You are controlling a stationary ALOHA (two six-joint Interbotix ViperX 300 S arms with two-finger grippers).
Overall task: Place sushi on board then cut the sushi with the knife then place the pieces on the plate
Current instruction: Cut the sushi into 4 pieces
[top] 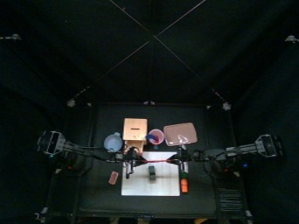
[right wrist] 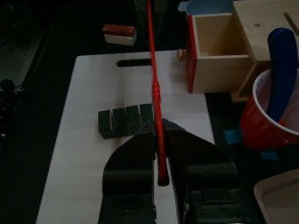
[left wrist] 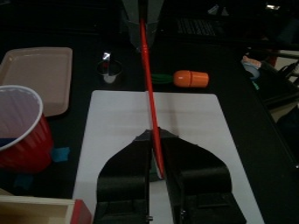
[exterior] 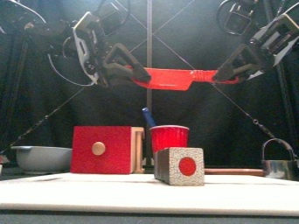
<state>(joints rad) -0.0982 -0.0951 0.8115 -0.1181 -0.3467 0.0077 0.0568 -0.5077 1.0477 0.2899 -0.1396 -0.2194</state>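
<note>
Red knife (exterior: 176,79) held level above tabletop, 9-to-3 o'clock; left gripper (exterior: 131,73) and right gripper (exterior: 229,75) each clamped on one end. Sushi roll (exterior: 179,166) on white cutting board (left wrist: 187,131) directly beneath, long axis 12-to-6, crosswise to blade. Straight descent judged next.

The right gripper (right wrist: 158,147) was clamped on a red knife (right wrist: 152,79), seen edge-on above the board (right wrist: 76,175). The sushi (right wrist: 122,122) lay on the board, with the blade crossing one end of it. A box (right wrist: 228,44) and a cup (right wrist: 267,118) holding a blue knife (right wrist: 284,52) stood beside the board.
</note>
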